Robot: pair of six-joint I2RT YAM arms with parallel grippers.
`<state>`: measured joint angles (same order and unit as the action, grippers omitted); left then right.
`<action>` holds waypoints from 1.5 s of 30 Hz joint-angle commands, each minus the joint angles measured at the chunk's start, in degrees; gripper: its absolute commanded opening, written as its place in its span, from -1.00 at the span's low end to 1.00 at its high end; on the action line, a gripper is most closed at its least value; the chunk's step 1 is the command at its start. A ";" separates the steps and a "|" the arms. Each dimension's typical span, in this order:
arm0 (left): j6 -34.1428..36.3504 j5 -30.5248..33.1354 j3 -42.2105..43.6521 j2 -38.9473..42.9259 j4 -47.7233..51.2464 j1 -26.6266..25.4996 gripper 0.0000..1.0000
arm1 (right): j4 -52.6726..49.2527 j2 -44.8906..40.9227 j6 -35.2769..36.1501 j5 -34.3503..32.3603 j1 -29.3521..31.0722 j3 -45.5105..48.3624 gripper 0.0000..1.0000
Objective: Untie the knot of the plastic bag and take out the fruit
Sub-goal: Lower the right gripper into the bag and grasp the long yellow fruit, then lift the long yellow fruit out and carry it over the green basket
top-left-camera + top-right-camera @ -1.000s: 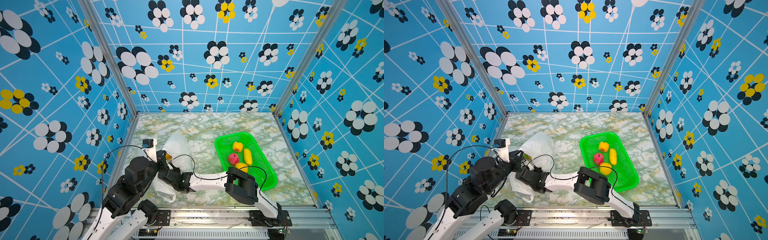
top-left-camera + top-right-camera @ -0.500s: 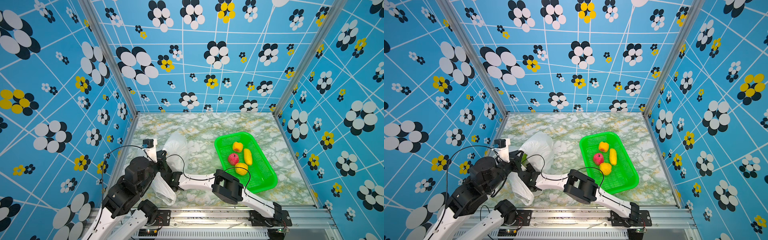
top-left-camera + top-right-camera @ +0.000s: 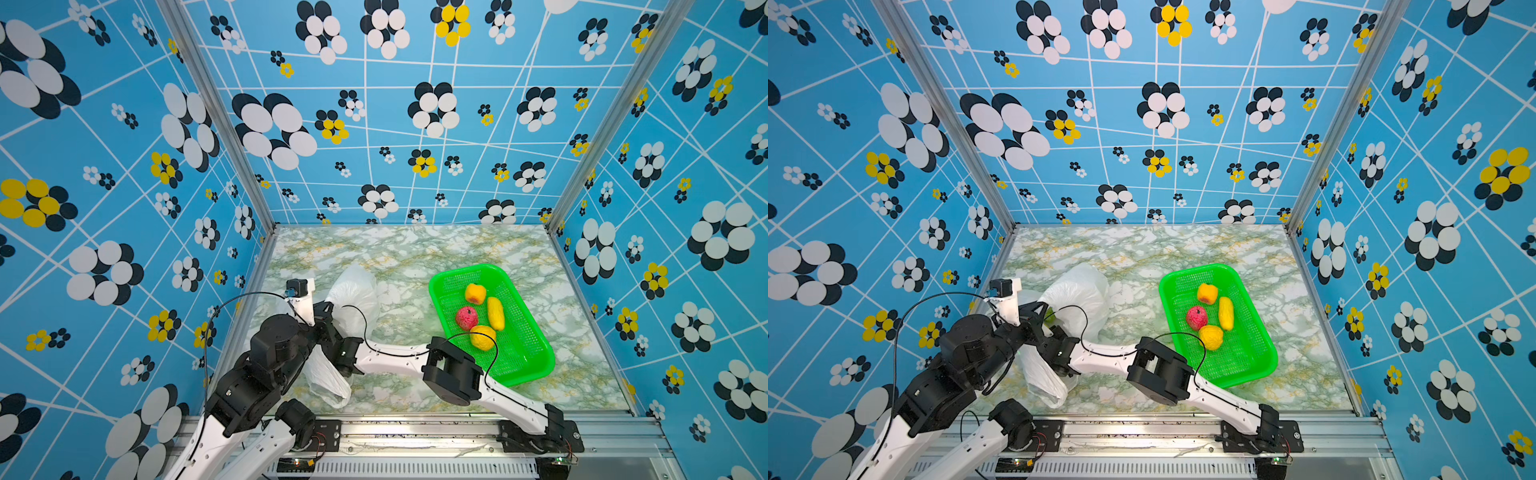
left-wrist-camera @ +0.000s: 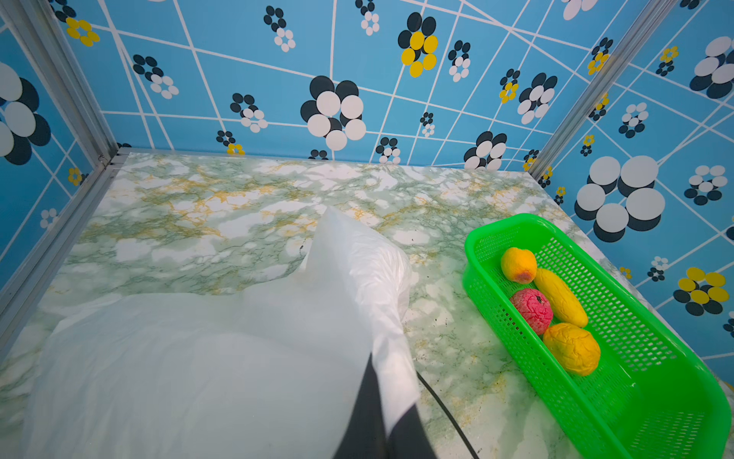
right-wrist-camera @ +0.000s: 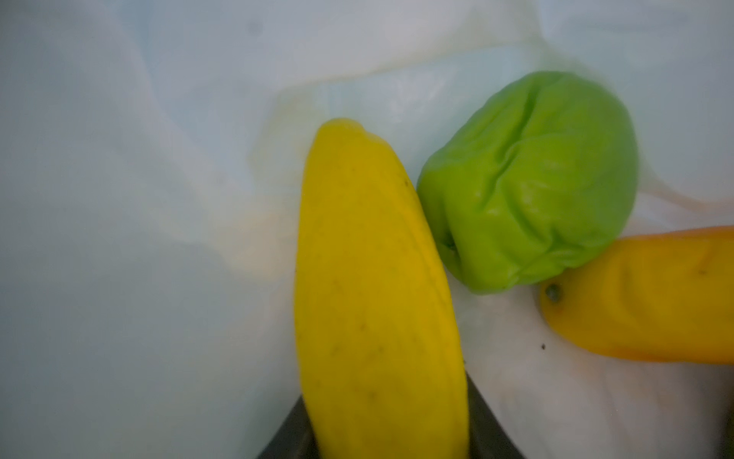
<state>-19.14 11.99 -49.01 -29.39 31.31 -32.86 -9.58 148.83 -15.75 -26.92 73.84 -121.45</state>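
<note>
White crinkly film of the plastic bag (image 3: pixel 355 286), lying at the left of the marble tabletop (image 3: pixel 415 253), is pinched by the clenched left gripper (image 4: pixel 379 427), apparently to keep its mouth open; no knot shows, and inside, the right gripper (image 5: pixel 381 437) grasps the elongated yellow fruit (image 5: pixel 369 258) beside a green fruit (image 5: pixel 528 183), likely bound for the green basket (image 3: pixel 536 368)

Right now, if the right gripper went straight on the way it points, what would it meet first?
The long yellow fruit, lying between its jaws inside the plastic bag; past its tip, probably the bag's wall, though depth is unclear.
</note>
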 commanded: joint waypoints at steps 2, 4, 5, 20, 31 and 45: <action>1.21 0.35 0.59 0.43 -0.81 0.52 -1.00 | 3.45 -9.45 1.68 -1.43 0.97 11.09 -0.31; 1.29 0.52 0.67 0.40 -0.86 0.52 -1.00 | 8.07 -14.91 2.37 -1.41 1.54 18.89 -0.31; 1.24 0.56 0.71 0.39 -0.89 0.56 -1.00 | 10.36 -17.79 2.59 -1.48 1.97 22.72 -0.31; 1.18 2.39 2.26 -0.44 -0.17 0.69 -1.00 | 19.31 -47.61 -1.66 -8.85 7.91 57.22 -0.46; 0.57 5.38 2.13 -3.00 1.89 0.69 -1.00 | 22.01 -70.53 -1.47 -15.19 9.52 74.85 -0.40; 0.51 5.71 2.36 -3.83 1.34 0.69 -1.00 | 11.58 -88.65 -5.12 -21.67 -0.99 83.56 -0.44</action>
<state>-18.79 16.56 -47.24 -32.82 32.42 -32.60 5.26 63.16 -18.76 -46.52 74.02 -39.77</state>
